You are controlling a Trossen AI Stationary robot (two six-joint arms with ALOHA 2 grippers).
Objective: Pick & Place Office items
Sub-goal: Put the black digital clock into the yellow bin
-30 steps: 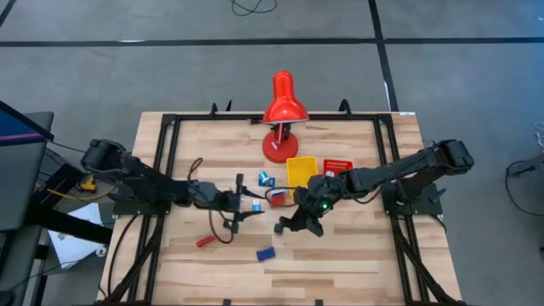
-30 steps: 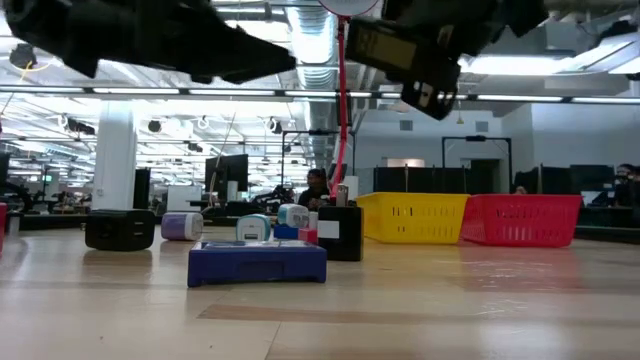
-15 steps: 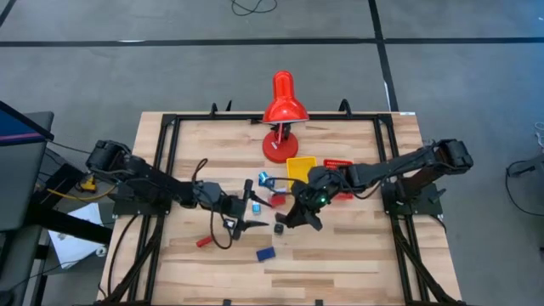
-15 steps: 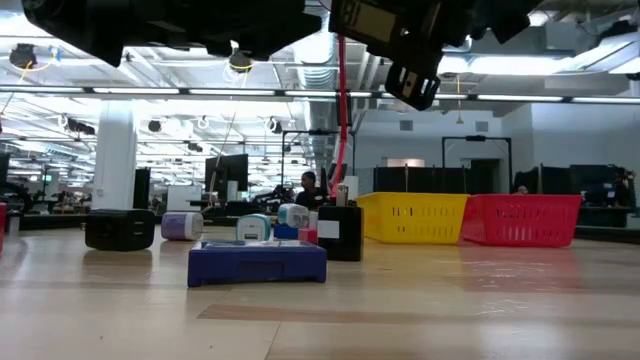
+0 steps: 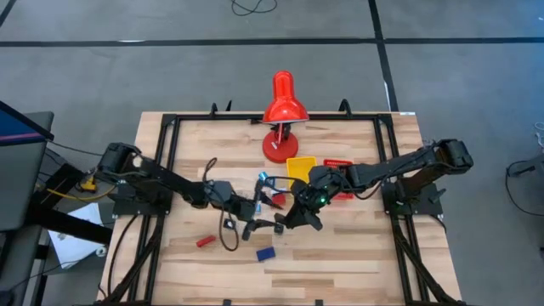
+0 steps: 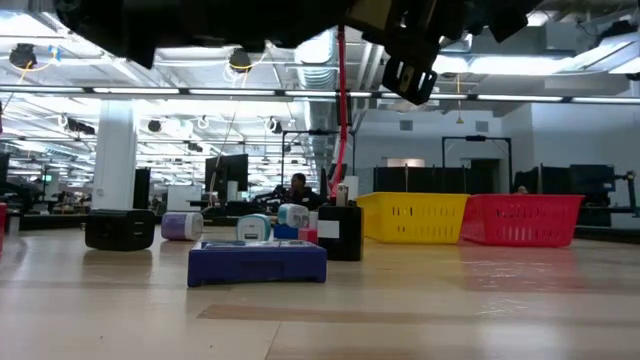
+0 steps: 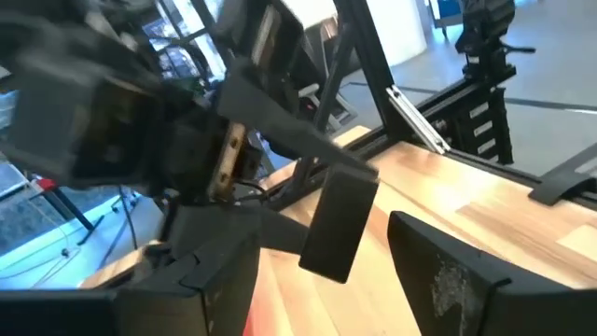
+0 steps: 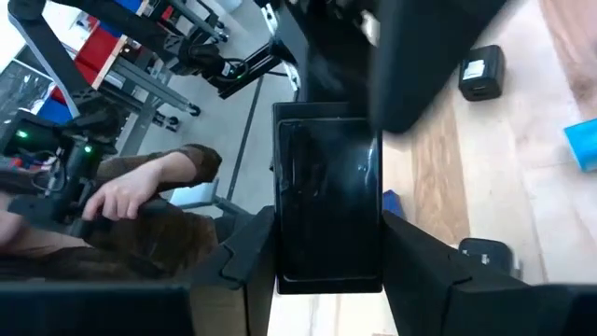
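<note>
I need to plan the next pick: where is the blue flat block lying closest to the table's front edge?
In the high view the blue flat block lies on bare wood near the front edge, just in front of both grippers and right of the small red piece.

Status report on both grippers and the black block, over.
Right gripper shut on black block, off the table. Left gripper open, facing that block, not gripping it. Blue block on the table nearby, clear of both.
</note>
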